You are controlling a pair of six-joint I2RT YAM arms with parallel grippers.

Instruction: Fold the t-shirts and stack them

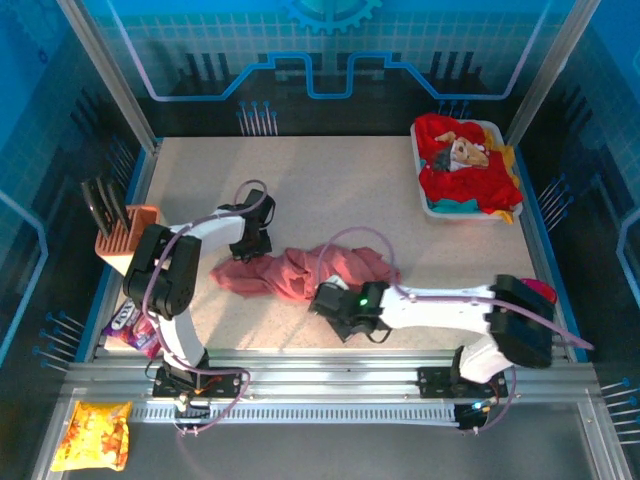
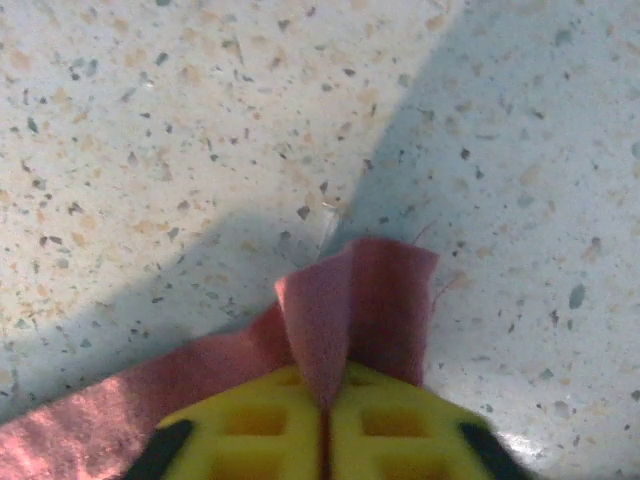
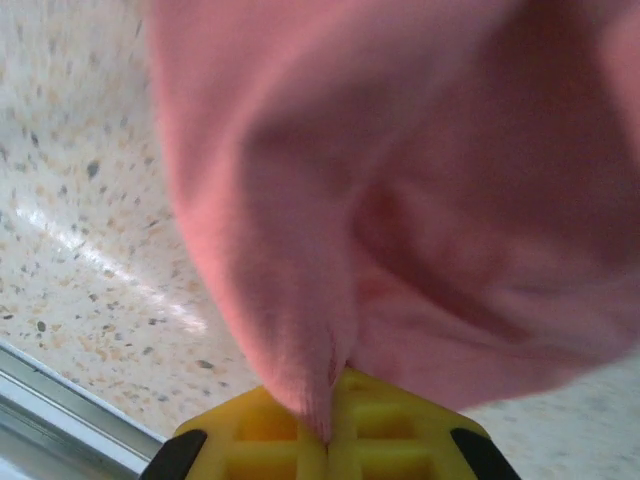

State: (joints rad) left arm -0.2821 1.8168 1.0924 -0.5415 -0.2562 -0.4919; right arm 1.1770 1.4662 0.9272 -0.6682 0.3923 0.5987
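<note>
Two claws are shut on one dusty rose-pink t-shirt [image 1: 300,270], which lies crumpled on the speckled worktop [image 1: 330,180] near its front edge, between the arms; at the shirt's left end, a small folded peak of hem is pinched in the fully closed left claw [image 2: 325,388]; at its near right part, a thick bulge of cloth is gripped in the right claw [image 3: 328,395], likewise fully closed; the step in hand is judged to be the taking-up of the shirt at two points so that it can be spread flat, no fold having been made yet; the next move is judged to call for both claws to be raised and drawn apart together, so that the cloth is tensioned evenly and then laid flat on bare worktop; care would be needed that the thin pinch on the left is not pulled free; further t-shirts [image 1: 465,165], red, yellow and teal, are heaped in the white tray [image 1: 417,160] at the far right corner, well apart from the pink one; as to writing, the print on the snack bag [image 1: 92,433] at the near left and on a small packet [image 1: 130,325] at the worktop's left edge is too small to be read, and no words can be made out on the picture printed on the red shirt in the tray.
</note>
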